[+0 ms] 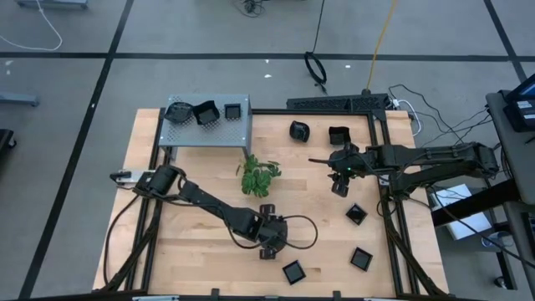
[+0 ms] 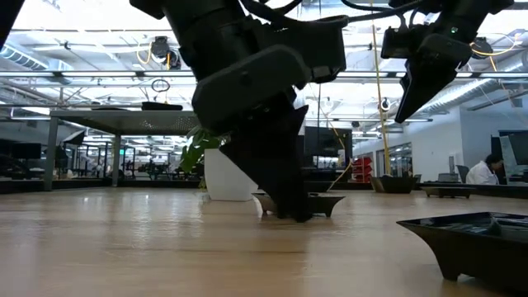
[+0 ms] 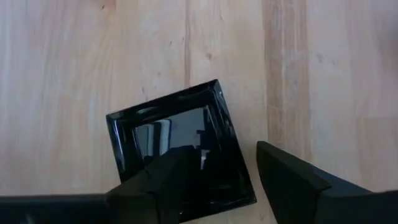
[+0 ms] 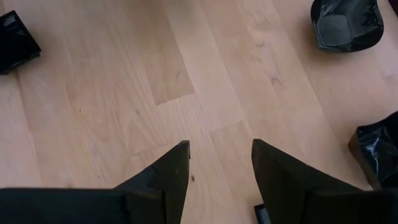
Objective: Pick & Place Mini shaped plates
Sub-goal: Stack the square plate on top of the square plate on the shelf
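A square black mini plate [image 3: 168,134] lies flat on the wooden table under my left gripper. My left gripper [image 3: 222,152] is open and low over it, slanting down. One finger [image 3: 168,171] is over the plate's hollow and the other [image 3: 280,174] is outside its side wall. The low view shows this gripper [image 2: 289,210] down at the plate [image 2: 322,202]. My right gripper [image 1: 339,174] hangs open above the table's right half, over bare wood [image 4: 221,149]. More black plates lie around it, among them one [image 1: 299,130], another [image 1: 357,214] and a third [image 1: 293,272]. My left gripper has one finger over the inside of the square plate and the other outside its side wall [image 3: 239,168]. It comes from above, slanting. I cannot tell whether either finger touches the plate. The plate rests flat on the table.
A grey perforated box [image 1: 209,134] stands at the table's far left with three black plates on top. A green leafy sprig [image 1: 259,176] lies mid-table. Another plate [image 2: 478,235] sits close to the low camera. There is bare wood at the near left.
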You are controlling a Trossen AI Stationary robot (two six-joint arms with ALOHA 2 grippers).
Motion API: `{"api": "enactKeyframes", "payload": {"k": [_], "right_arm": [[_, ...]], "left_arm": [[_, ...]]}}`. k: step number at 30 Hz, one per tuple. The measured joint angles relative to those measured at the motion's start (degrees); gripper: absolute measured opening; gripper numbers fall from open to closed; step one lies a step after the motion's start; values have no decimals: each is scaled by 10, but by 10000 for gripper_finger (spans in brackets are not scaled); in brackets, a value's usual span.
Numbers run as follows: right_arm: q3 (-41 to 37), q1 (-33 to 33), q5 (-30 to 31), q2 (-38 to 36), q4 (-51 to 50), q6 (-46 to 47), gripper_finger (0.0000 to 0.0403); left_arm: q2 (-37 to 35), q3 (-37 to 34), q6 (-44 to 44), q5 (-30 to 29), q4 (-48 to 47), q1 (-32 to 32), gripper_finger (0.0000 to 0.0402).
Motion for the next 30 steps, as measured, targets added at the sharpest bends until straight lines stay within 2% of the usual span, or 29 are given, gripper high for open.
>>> {"api": "enactKeyframes", "payload": {"k": [5, 12, 14, 19, 23, 26, 30], "right_arm": [[0, 0, 0, 0, 7, 0, 164], [0, 0, 0, 0, 18, 0, 164], [0, 0, 0, 0, 18, 0, 164], [0, 0, 0, 0, 18, 0, 164], [0, 0, 0, 0, 19, 0, 164], [0, 0, 0, 0, 22, 0, 164], [0, 0, 0, 0, 28, 0, 164]], "left_arm": [[0, 0, -16, 10, -3, -3, 159], [-1, 0, -13, 21, 0, -11, 31], [-1, 0, -13, 30, 8, -11, 11], [-12, -2, 30, 41, 44, -15, 27], [-43, -2, 63, 42, 67, -17, 19], [-72, -2, 90, 23, 71, -15, 4], [-117, -2, 124, -17, 85, -9, 12]]}}
